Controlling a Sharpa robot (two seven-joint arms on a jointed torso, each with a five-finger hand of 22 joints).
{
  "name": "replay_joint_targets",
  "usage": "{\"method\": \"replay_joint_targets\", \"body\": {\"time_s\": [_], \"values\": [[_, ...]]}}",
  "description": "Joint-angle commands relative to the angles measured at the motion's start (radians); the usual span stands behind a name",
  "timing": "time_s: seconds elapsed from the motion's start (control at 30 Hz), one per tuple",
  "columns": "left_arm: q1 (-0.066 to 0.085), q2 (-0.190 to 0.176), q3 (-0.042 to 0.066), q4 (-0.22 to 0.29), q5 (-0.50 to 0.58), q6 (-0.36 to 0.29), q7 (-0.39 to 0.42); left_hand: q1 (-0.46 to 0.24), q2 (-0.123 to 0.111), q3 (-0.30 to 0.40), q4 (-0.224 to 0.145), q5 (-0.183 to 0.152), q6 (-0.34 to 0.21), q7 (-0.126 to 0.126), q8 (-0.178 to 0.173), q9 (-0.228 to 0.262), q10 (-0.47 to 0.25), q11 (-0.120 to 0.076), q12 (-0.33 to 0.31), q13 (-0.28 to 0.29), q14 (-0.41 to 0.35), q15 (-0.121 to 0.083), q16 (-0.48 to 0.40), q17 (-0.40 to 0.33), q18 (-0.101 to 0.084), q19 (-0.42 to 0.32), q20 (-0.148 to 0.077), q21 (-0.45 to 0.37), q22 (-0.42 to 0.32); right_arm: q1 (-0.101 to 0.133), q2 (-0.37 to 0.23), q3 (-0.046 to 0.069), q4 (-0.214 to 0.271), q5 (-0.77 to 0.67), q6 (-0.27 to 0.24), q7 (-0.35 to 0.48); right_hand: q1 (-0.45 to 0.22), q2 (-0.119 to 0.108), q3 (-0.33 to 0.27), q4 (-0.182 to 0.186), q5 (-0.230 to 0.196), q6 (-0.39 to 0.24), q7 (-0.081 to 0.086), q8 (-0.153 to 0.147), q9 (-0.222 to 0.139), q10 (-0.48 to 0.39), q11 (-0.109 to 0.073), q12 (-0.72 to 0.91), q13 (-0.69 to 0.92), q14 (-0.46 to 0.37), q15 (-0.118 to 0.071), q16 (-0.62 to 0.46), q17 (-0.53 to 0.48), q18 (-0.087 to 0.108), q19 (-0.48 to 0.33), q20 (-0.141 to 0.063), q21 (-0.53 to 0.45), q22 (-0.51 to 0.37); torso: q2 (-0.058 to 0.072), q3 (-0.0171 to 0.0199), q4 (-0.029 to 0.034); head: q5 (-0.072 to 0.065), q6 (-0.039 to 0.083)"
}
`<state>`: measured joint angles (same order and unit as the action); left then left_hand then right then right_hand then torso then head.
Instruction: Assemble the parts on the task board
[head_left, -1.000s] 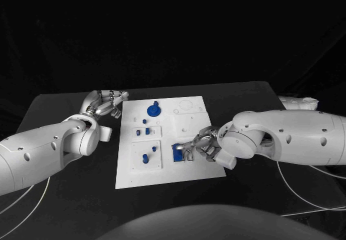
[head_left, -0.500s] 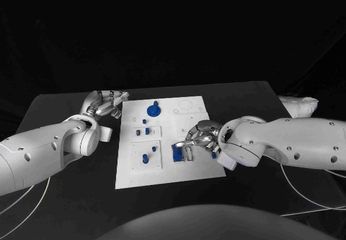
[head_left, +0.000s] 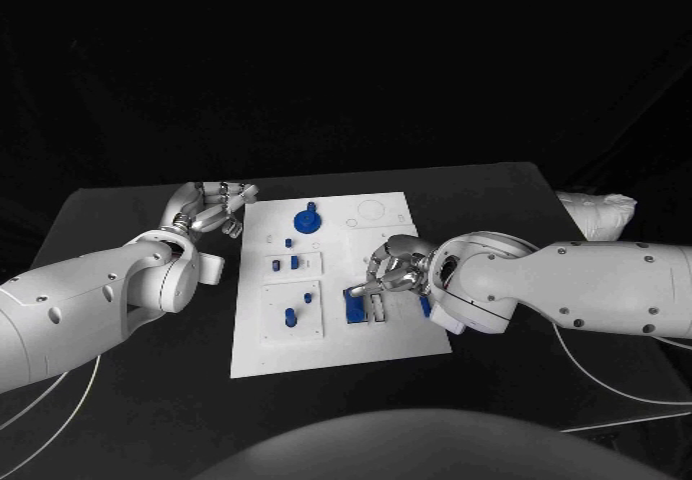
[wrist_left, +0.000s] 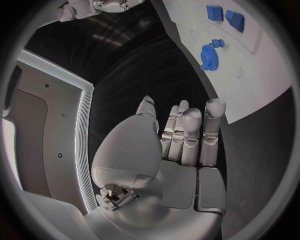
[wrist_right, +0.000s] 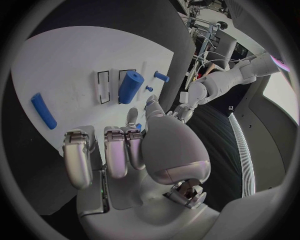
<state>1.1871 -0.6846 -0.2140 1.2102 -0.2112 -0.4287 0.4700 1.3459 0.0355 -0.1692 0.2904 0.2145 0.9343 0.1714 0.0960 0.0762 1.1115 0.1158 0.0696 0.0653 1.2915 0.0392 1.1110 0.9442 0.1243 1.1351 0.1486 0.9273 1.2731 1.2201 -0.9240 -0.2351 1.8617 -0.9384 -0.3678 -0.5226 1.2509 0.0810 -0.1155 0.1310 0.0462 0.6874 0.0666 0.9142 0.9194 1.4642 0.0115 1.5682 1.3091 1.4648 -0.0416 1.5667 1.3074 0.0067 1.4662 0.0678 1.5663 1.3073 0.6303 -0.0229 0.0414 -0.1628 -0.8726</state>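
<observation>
- The right hand hovered over the task board by a blue part, fingers curled, gripping nothing
- The left hand lay beside the board's far corner, fingers loose and empty; a blue gear sat nearby

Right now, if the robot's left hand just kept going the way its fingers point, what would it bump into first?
Probably bare black table at first. The left hand lies beside the task board, fingers running along its edge, not at it. Depth is hard to judge.
</observation>
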Motion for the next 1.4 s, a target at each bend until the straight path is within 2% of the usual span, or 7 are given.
{"method": "replay_joint_targets", "body": {"time_s": [0.03,0.17,0.37,0.53,0.77,1.23,1.4], "values": [[0.0,0.001,0.001,0.003,-0.003,0.016,0.009,-0.002,0.008,-0.005,0.001,0.004,-0.007,-0.003,0.004,0.0,0.002,-0.006,0.002,0.001,-0.007,0.001,-0.003,0.0,0.013,-0.008,0.002,-0.003,0.0,-0.004,0.006,0.0,-0.003,-0.052,0.064,-0.049,0.005,-0.005,-0.004,-0.003,0.004,-0.008,0.002,0.005,0.003,0.107,-0.007,0.003,0.262,0.106,-0.009,0.004,0.263,-0.007,0.105,-0.007,0.004,0.263,0.0,-0.0002,0.0001,-0.001,0.0],[0.0,0.001,0.001,0.002,-0.003,0.015,0.009,-0.001,0.009,-0.005,0.001,0.004,-0.007,-0.003,0.004,0.0,0.002,-0.006,0.002,0.001,-0.007,0.001,-0.002,0.0,0.013,-0.008,0.002,-0.003,0.001,-0.007,0.008,0.0,-0.002,-0.053,0.089,-0.066,0.003,-0.005,-0.005,-0.002,0.004,-0.009,0.002,0.007,0.006,0.107,-0.008,0.003,0.262,0.106,-0.009,0.004,0.263,-0.007,0.105,-0.007,0.004,0.263,-0.001,-0.0008,-0.0018,-0.003,0.0],[0.0,0.002,0.001,0.002,-0.003,0.014,0.01,-0.001,0.009,-0.005,0.001,0.004,-0.007,-0.003,0.004,0.0,0.002,-0.006,0.002,0.001,-0.007,0.001,-0.002,0.0,0.013,-0.008,0.002,-0.003,0.001,-0.009,0.01,0.0,-0.003,-0.054,0.113,-0.082,0.024,-0.014,-0.001,-0.02,0.005,-0.009,-0.003,0.018,0.023,0.107,-0.012,0.003,0.262,0.106,-0.013,0.004,0.263,-0.007,0.105,-0.01,0.004,0.263,0.0,-0.0003,0.0004,-0.004,0.0],[0.0,0.003,0.001,0.003,-0.003,0.015,0.01,-0.001,0.009,-0.005,0.001,0.004,-0.007,-0.003,0.004,0.0,0.002,-0.006,0.002,0.001,-0.007,0.001,-0.002,0.0,0.013,-0.008,0.002,-0.003,0.001,-0.01,0.02,0.0,-0.012,-0.054,0.124,-0.088,0.027,-0.016,-0.001,-0.023,0.005,-0.009,-0.003,0.019,0.025,0.107,-0.012,0.003,0.262,0.106,-0.013,0.004,0.263,-0.007,0.105,-0.01,0.004,0.263,-0.001,-0.0001,-0.0001,-0.003,0.0],[0.0,0.003,0.001,0.004,-0.005,0.016,0.012,-0.001,0.009,-0.005,0.001,0.004,-0.007,-0.003,0.004,0.0,0.002,-0.006,0.002,0.001,-0.007,0.001,-0.002,0.0,0.013,-0.008,0.002,-0.003,0.001,-0.016,0.031,0.0,-0.027,-0.054,0.125,-0.092,0.027,-0.016,0.0,-0.023,0.005,-0.009,-0.003,0.019,0.026,0.107,-0.012,0.003,0.262,0.106,-0.013,0.004,0.263,-0.007,0.105,-0.01,0.004,0.263,-0.003,-0.0008,0.0,-0.005,0.0],[0.0,0.001,0.002,0.007,-0.006,0.014,0.012,-0.001,0.009,-0.005,0.001,0.004,-0.007,-0.003,0.004,0.0,0.002,-0.006,0.002,0.001,-0.007,0.001,-0.002,0.0,0.013,-0.008,0.002,-0.003,0.001,-0.018,0.033,0.0,-0.031,-0.054,0.121,-0.098,0.031,-0.009,0.005,-0.025,0.006,-0.01,-0.004,0.019,0.029,0.107,-0.013,0.003,0.262,0.106,-0.014,0.004,0.263,-0.007,0.105,-0.011,0.004,0.263,0.0,0.0008,-0.0005,-0.002,0.0],[0.0,0.001,0.002,0.007,-0.006,0.014,0.013,-0.001,0.009,-0.005,0.001,0.004,-0.007,-0.003,0.004,0.0,0.002,-0.006,0.002,0.001,-0.007,0.001,-0.002,0.0,0.013,-0.008,0.002,-0.003,0.001,-0.019,0.033,0.0,-0.03,-0.055,0.132,-0.108,0.04,-0.007,0.01,-0.031,0.006,-0.013,-0.005,0.016,0.031,0.107,-0.014,0.003,0.262,0.106,-0.015,0.004,0.263,-0.007,0.105,-0.012,0.004,0.263,-0.001,-0.0003,-0.0013,-0.003,0.0]]}}
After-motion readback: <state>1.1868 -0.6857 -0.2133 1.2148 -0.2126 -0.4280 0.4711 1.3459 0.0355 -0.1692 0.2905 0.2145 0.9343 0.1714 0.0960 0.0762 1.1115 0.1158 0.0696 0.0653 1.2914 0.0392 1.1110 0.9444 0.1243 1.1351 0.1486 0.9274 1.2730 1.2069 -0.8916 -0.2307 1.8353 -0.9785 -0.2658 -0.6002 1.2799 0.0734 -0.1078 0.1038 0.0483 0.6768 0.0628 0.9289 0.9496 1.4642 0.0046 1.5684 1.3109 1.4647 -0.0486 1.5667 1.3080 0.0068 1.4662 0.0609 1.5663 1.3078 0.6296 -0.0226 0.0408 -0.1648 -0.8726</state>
